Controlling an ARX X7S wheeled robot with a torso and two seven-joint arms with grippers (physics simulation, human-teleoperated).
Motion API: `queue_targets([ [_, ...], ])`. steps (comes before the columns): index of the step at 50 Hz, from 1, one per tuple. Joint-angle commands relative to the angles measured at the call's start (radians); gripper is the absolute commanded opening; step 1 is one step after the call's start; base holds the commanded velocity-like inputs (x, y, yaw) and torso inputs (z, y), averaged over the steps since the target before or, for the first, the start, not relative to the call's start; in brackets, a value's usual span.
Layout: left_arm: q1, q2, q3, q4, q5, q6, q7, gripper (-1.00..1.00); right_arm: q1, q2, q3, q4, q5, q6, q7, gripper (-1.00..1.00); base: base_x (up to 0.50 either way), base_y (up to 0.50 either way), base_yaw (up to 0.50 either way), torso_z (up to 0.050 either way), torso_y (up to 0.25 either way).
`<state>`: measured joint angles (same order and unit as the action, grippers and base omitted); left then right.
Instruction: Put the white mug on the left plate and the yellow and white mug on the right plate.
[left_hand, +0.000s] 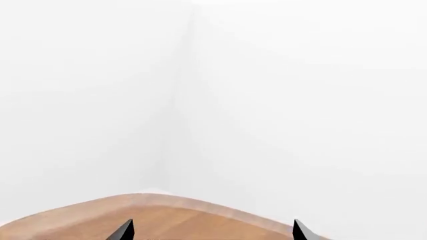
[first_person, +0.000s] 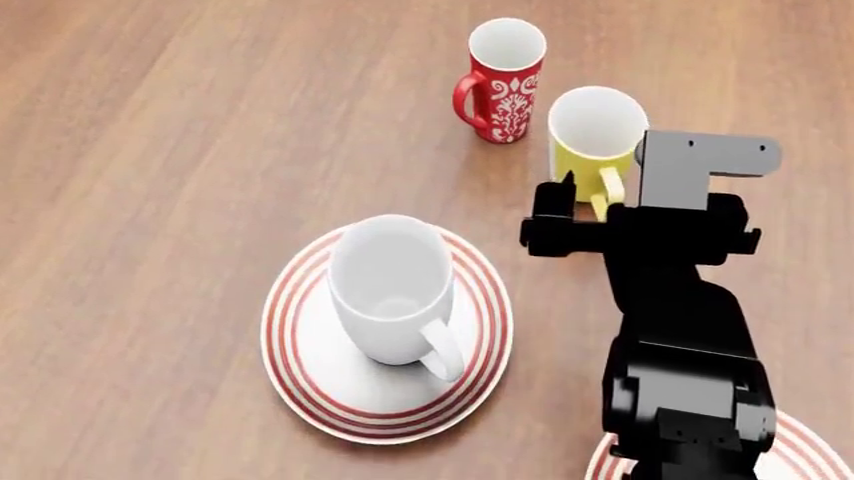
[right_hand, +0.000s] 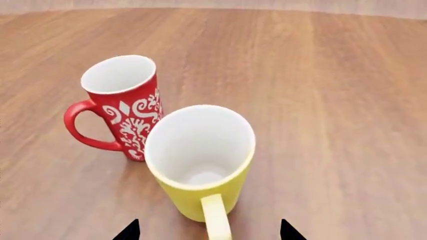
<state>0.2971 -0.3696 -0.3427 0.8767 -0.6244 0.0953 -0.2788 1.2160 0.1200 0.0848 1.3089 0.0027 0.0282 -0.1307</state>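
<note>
While the white mug (first_person: 391, 292) already stands upright on the left plate (first_person: 296, 345), its handle turned toward you, the half of the job now in hand is the yellow and white mug (first_person: 595, 140), which stands upright on the wooden table (first_person: 174, 130), just beside the red patterned mug (first_person: 502, 80) and well apart from the right plate (first_person: 814, 440), of which only a red-ringed sliver shows at the head view's lower right corner behind your arm. Your right gripper (right_hand: 209, 230) has its fingers spread, one tip either side of the yellow handle and neither touching it, so you are lined up to grip but have not gripped. Judging from this, the next move calls for easing forward until the handle or the mug wall sits between the pads, closing, lifting clear of the red mug so you do not knock it, then carrying back to the right plate. From the right wrist view you get the handle pointing straight at the gripper and how close the two mugs stand, perhaps touching; the head view hides only a little of that behind the black arm but alone shows both plates. As for the left gripper (left_hand: 213, 231), the left wrist view shows its two tips held apart over a table edge (left_hand: 200, 205) against blank white, with nothing between them.
</note>
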Motion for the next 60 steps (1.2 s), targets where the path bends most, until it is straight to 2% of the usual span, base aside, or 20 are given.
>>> queue_targets([
  [1, 0.009, 0.000, -0.003, -0.001, -0.014, 0.012, 0.002, 1.00, 0.014, -0.001, 0.008, 0.000, 0.004, -0.046, 0.007, 1.00, 0.00, 0.00, 0.00, 0.000, 0.000],
  [10, 0.007, -0.004, -0.001, 0.001, 0.006, 0.012, -0.002, 1.00, 0.012, 0.001, 0.014, 0.000, 0.005, -0.059, 0.007, 1.00, 0.00, 0.00, 0.00, 0.000, -0.009],
  [19, 0.005, -0.012, 0.001, 0.000, 0.003, 0.008, -0.004, 1.00, 0.013, 0.004, 0.023, 0.000, 0.005, -0.060, 0.009, 1.00, 0.00, 0.00, 0.00, 0.001, -0.250],
  [28, 0.003, -0.012, -0.001, -0.003, 0.006, 0.011, -0.009, 1.00, 0.007, -0.004, 0.019, 0.000, 0.000, -0.058, 0.004, 1.00, 0.00, 0.00, 0.00, 0.000, 0.000],
  [33, 0.006, -0.013, -0.003, -0.004, -0.007, 0.017, -0.007, 1.00, 0.008, -0.005, 0.017, 0.000, -0.001, -0.055, 0.000, 1.00, 0.00, 0.00, 0.00, 0.000, -0.232],
  [60, 0.014, -0.012, -0.003, -0.005, -0.001, 0.028, -0.017, 1.00, 0.025, -0.002, 0.043, -0.001, 0.013, -0.146, -0.023, 1.00, 0.00, 0.00, 0.00, 0.000, -0.007],
])
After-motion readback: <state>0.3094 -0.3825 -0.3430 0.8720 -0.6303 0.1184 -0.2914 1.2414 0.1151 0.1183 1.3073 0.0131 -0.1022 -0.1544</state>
